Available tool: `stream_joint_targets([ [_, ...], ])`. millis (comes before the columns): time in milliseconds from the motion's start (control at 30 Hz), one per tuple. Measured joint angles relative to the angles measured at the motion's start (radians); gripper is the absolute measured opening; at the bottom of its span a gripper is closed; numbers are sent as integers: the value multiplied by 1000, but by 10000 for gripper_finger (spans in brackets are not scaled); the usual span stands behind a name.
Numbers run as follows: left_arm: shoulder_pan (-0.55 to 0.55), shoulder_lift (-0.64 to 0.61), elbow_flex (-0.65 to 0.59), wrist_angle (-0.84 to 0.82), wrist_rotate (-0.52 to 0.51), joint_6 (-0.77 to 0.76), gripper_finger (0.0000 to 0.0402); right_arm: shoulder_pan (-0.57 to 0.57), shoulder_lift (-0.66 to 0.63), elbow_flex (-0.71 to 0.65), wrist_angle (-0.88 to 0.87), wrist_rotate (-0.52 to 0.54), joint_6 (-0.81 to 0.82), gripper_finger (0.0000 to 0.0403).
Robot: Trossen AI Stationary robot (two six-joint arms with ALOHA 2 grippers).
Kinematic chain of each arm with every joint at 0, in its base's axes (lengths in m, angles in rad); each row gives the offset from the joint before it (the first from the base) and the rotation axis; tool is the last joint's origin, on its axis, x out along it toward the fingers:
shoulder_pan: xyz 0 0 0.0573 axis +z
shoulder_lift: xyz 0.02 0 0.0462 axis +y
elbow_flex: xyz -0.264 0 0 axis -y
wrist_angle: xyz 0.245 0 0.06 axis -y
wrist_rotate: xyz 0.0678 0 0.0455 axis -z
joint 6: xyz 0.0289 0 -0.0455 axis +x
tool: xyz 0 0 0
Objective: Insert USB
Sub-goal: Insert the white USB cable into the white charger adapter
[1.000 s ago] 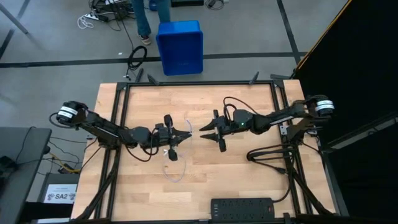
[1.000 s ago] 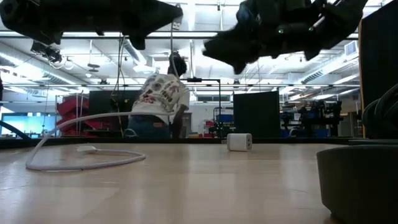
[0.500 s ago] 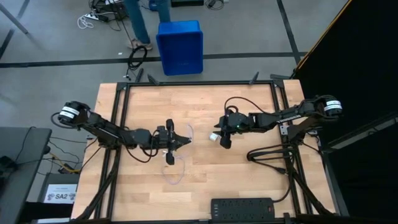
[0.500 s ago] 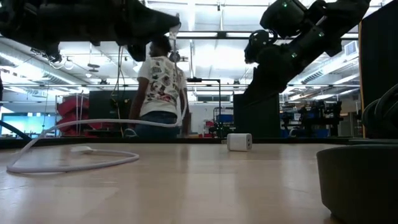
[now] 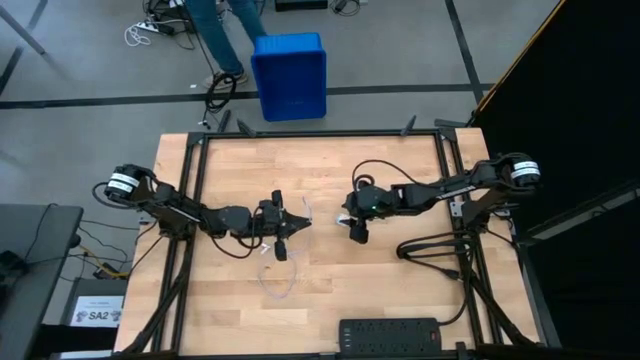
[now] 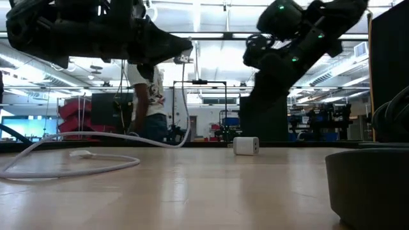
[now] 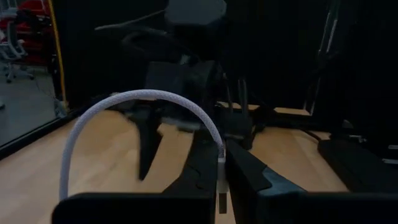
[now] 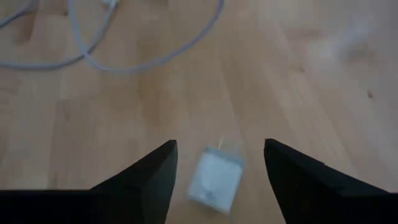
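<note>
The USB [image 5: 281, 283] is a thin whitish cable that lies in loose loops on the wooden table [image 5: 400, 160] and climbs to my left gripper [image 5: 298, 222], which is shut on its plug end and points level toward the table's right. In the low view the cable [image 6: 77, 167] rises to that gripper [image 6: 184, 50]. My right gripper [image 8: 219, 144] is open and tipped downward. Its fingers are still well above a small white cube adapter [image 8: 214, 178] on the table without touching it; the low view also shows this adapter [image 6: 246, 145]. My left gripper pinches the USB's plug end [image 7: 221, 163] between its two fingers, near their free ends. The fingers come level from the table's left. The plug end is lifted clear, and the cable [image 7: 143, 96] arches up out of the hold and falls slack to the table.
A black power strip [image 5: 390, 331] lies at the table's near edge, and thick black cords [image 5: 435, 250] loop at the right. A dark rounded object [image 6: 370, 185] stands close in the low view. Beyond the far edge are a blue bin [image 5: 289, 75] and a person [image 6: 144, 96].
My right gripper has tipped nose-down and sunk over the white adapter. My left gripper has come down a little with the plug end. The cable's raised part has sagged lower, and the loop on the table has slid slightly. The person behind has shifted slightly.
</note>
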Motion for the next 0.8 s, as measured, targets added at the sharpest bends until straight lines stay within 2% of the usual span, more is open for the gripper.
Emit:
stream_joint_targets([
  [333, 0, 0, 0, -20, 12, 0, 0, -1, 141, 132, -171, -10, 10, 224],
  [667, -1, 0, 0, -32, 21, -4, 0, -1, 101, 204, -236, -7, -83, 211],
  [800, -1, 0, 0, -32, 21, -5, 0, -2, 80, 217, -366, 91, -90, 201],
])
